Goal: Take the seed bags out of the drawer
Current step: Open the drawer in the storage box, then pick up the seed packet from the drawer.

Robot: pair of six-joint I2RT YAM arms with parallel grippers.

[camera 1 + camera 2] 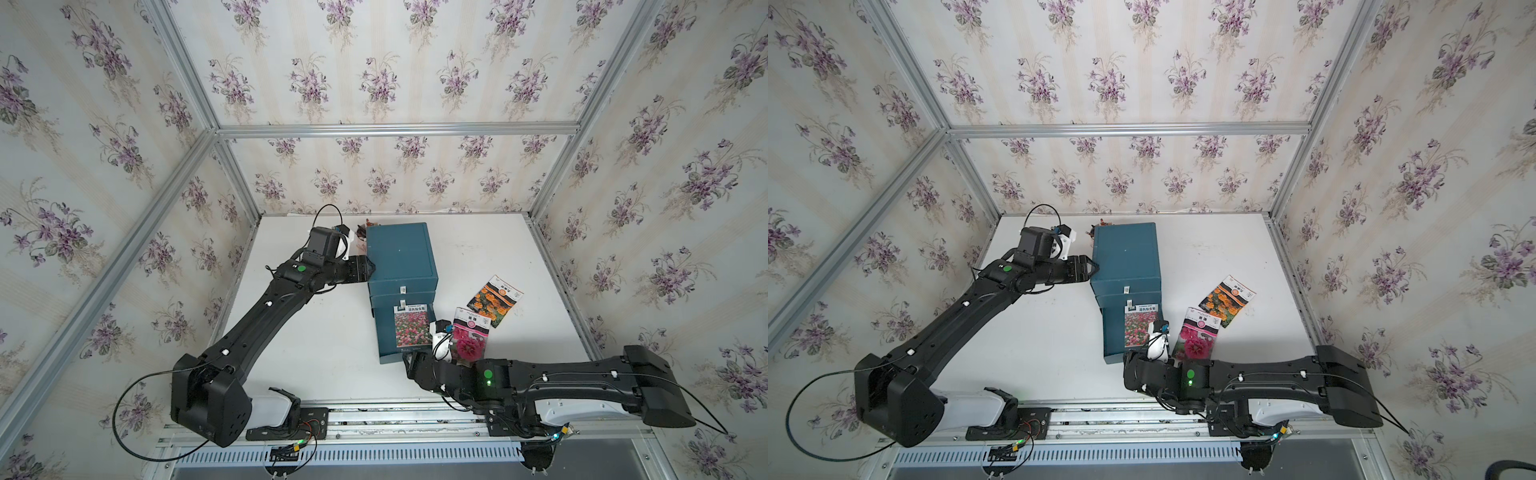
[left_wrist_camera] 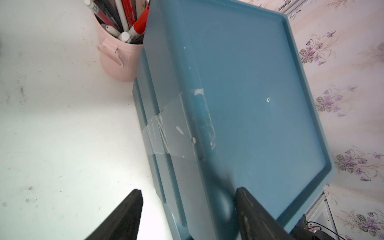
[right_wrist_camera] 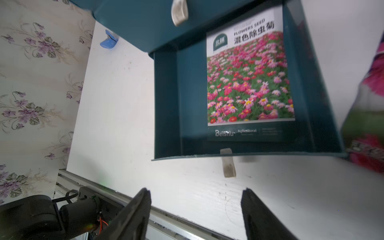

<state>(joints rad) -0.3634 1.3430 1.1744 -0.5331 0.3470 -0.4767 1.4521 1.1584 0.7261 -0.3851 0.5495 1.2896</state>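
A dark-blue drawer cabinet stands mid-table with its bottom drawer pulled out. Inside lies one of the seed bags, a field of small pink flowers. Two more seed bags are on the table to the right of the drawer: deep-pink blooms, partly under my right arm, and orange marigolds farther back. My right gripper is open and empty over the table just in front of the drawer. My left gripper is open astride the cabinet's upper left edge.
A pink cup of pens stands behind the cabinet's left rear corner. A small blue clip lies on the table left of the cabinet. The aluminium rail runs along the table's front edge. Wallpapered walls enclose three sides.
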